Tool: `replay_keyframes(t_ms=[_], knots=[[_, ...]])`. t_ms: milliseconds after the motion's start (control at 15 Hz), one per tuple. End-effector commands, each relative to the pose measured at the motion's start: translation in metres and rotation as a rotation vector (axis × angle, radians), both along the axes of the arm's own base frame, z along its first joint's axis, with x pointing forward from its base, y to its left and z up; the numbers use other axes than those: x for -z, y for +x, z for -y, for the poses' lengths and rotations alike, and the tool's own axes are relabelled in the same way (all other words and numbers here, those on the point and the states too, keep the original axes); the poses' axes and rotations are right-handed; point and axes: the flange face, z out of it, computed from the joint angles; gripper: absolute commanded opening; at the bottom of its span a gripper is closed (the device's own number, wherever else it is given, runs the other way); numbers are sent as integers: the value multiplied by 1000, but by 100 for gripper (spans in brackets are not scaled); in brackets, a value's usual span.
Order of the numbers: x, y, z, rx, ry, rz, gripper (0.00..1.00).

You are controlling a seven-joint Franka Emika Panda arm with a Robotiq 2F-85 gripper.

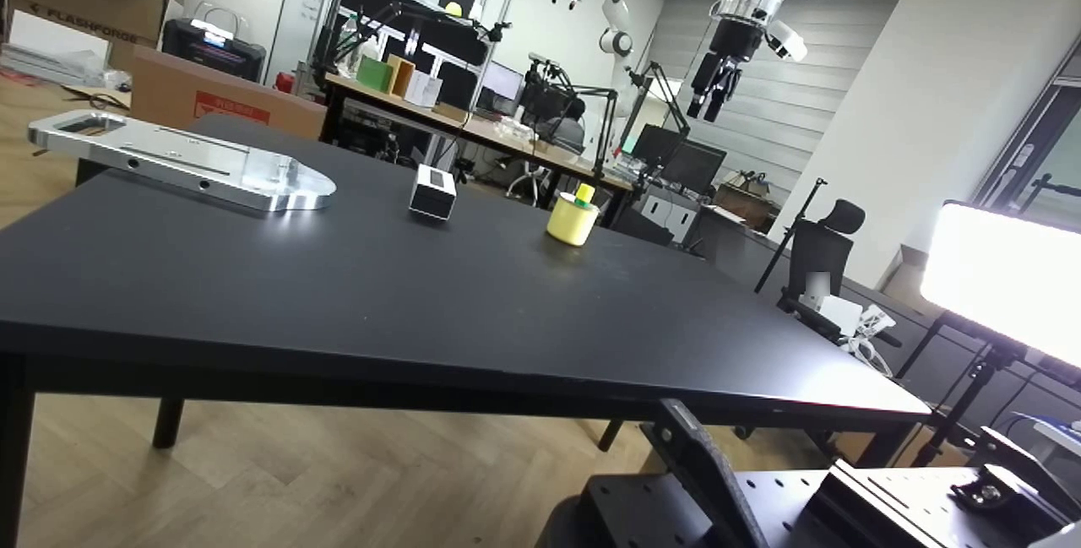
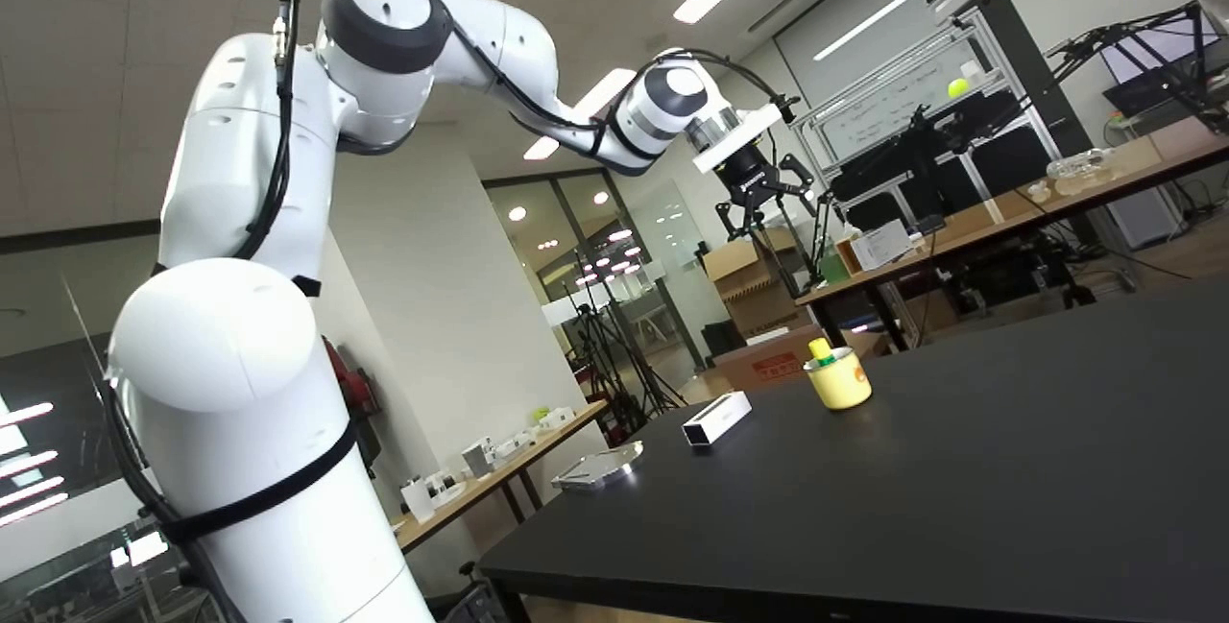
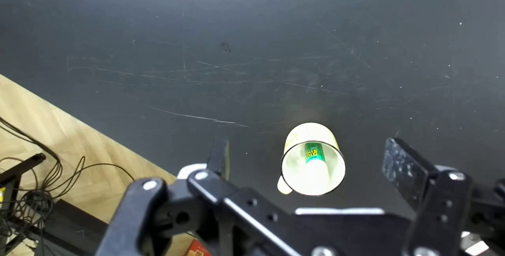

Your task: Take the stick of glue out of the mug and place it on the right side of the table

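A pale yellow mug stands upright on the black table, seen in both exterior views (image 1: 571, 225) (image 2: 842, 385) and in the wrist view (image 3: 311, 130). A glue stick with a yellow cap and green label leans inside it, its top above the rim in both exterior views (image 1: 584, 192) (image 2: 821, 350); it also shows in the wrist view (image 3: 314, 157). Its lower end is hidden by the mug. My gripper is open and empty, high above the table and apart from the mug, in both exterior views (image 1: 703, 115) (image 2: 773, 220). In the wrist view the mug appears between the spread fingers (image 3: 305, 149).
A small white and black box (image 1: 432, 193) (image 2: 717, 419) stands on the table beside the mug. A shiny metal plate (image 1: 186, 160) (image 2: 600, 467) lies farther along at the table's end. A bright light panel (image 1: 1005, 278) stands off the table's opposite end.
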Motion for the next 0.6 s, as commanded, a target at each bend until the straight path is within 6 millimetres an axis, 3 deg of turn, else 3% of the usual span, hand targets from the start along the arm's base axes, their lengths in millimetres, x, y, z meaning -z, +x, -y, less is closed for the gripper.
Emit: replay_keyframes(t_ms=[0, 333, 533], knots=[[-1, 1, 1, 2, 0, -1, 100], [-3, 1, 3, 5, 0, -3, 100], [8, 20, 9, 32, -11, 20, 100]])
